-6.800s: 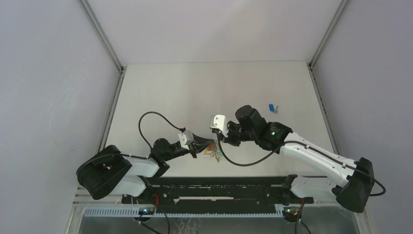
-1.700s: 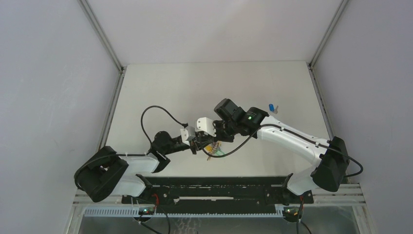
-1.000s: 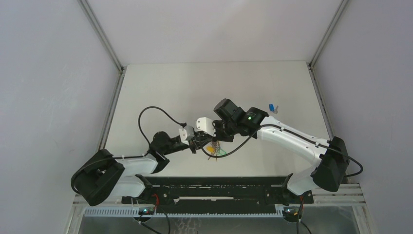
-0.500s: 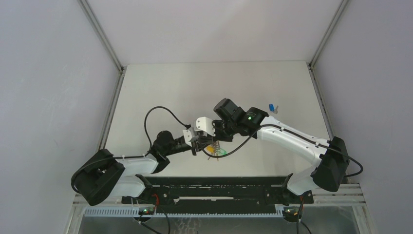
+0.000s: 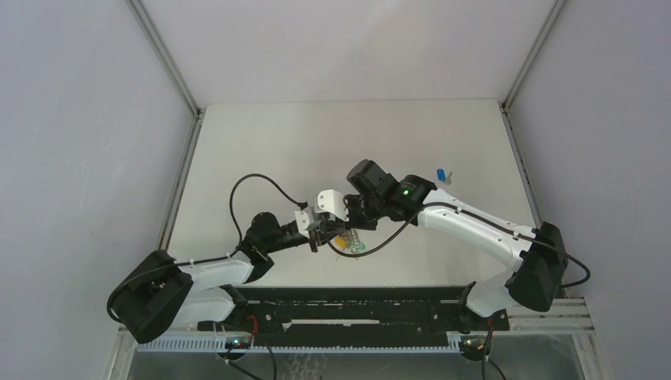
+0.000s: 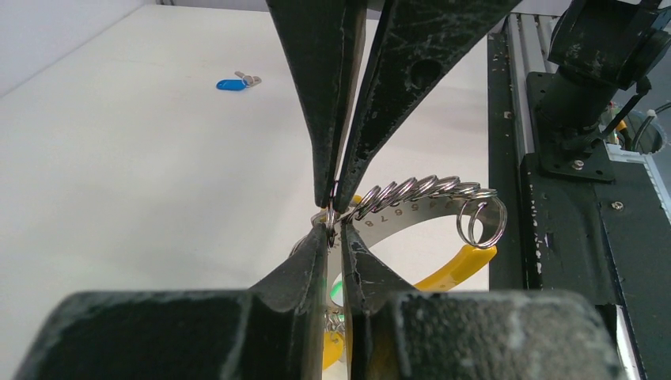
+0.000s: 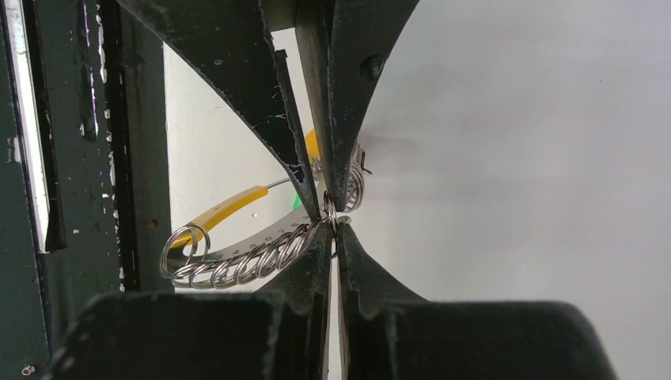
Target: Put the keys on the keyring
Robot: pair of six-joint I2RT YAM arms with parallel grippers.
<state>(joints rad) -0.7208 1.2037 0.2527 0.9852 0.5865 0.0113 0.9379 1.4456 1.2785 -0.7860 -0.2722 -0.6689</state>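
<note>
The left gripper (image 6: 333, 231) and the right gripper (image 7: 332, 228) meet tip to tip above the white surface (image 5: 332, 142). Both are clenched on one small split ring of the silver metal keyring (image 6: 403, 192), each from the opposite side. The keyring consists of a curved metal strip carrying a row of split rings, with a yellow sleeve (image 6: 460, 264) at one end. A green part shows behind the fingers. The keyring is held up in the air between the two grippers, well above the surface.

The small blue-capped silver key (image 6: 231, 84) lies flat on the right half of the surface, well apart from the keyring. Open surface extends to the far side and to the left, bounded by grey walls (image 5: 79, 158).

The strip bears stamped digits; "5678" is legible in the left wrist view.
</note>
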